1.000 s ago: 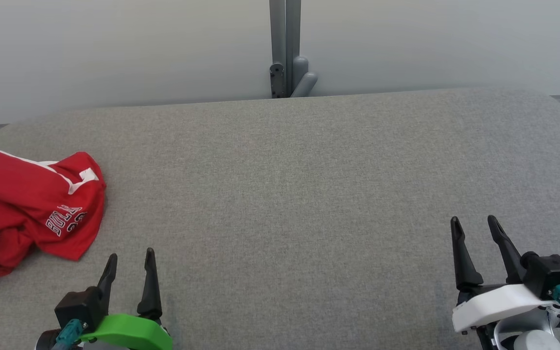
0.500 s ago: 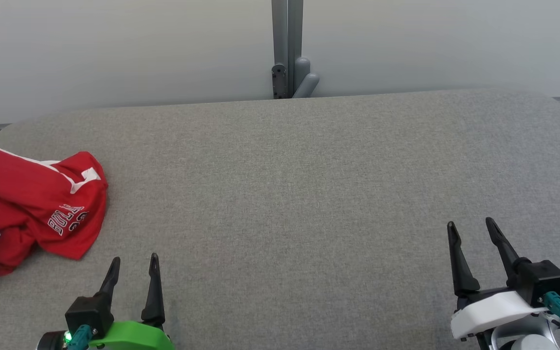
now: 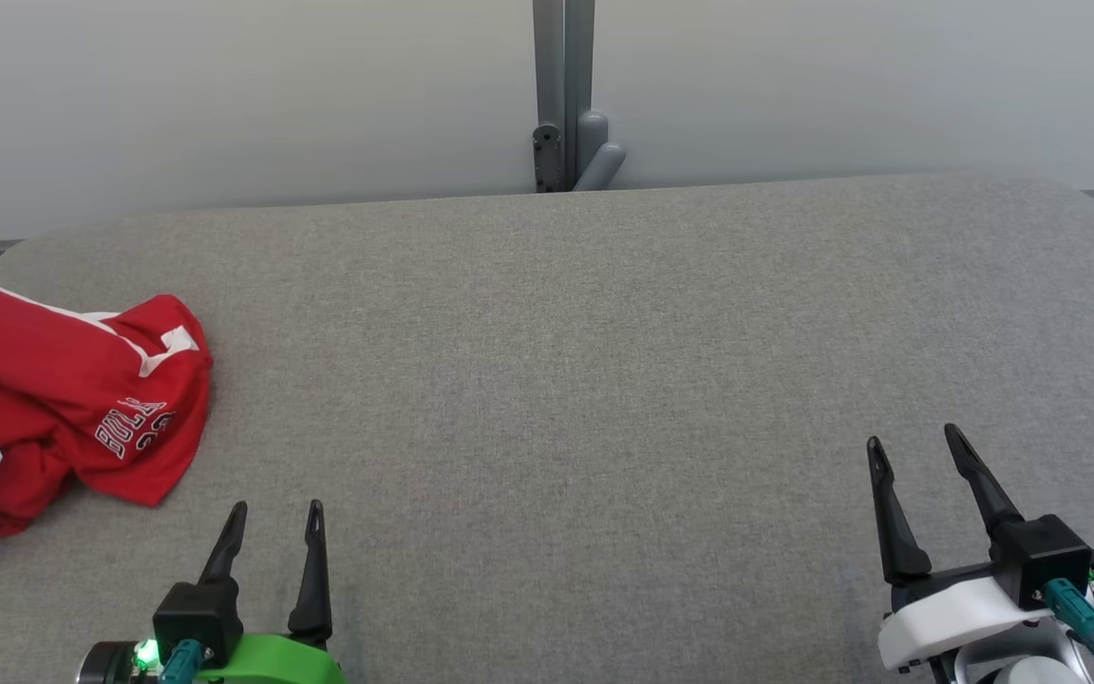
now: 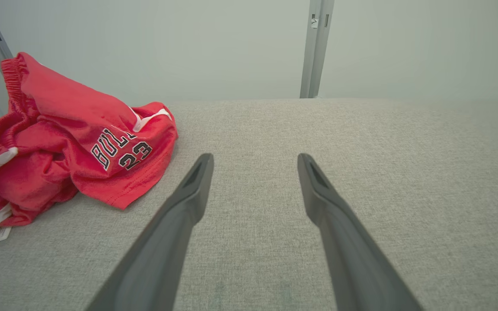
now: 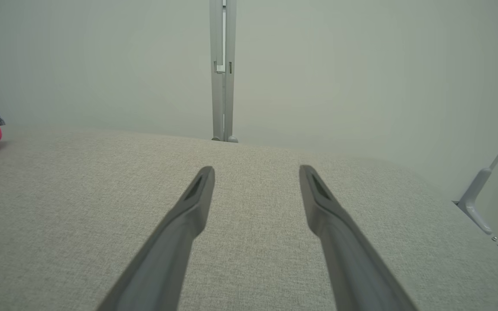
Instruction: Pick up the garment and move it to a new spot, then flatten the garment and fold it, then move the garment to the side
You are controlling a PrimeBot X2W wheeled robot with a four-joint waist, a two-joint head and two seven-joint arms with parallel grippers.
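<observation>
head view gives you the red garment [image 3: 63, 399] lying crumpled at the far left of the grey padded table [image 3: 556, 380], with part of it running off that view's left edge. white trim and dark lettering show on its folds, and in the left wrist view you can read the number 23 on it. your left gripper [image 3: 278, 505] sits at the lower left, near the garment's closest corner but apart from it, its two dark fingers spread wide with nothing between them. your right gripper [image 3: 913, 435] is at the lower right, well apart from the garment, its jaws just as wide and empty, over bare table. a grey post [image 3: 563, 95] stands behind the table's far edge against a pale wall [image 3: 224, 95]. right wrist view catches a red sliver of the garment at its left edge.
</observation>
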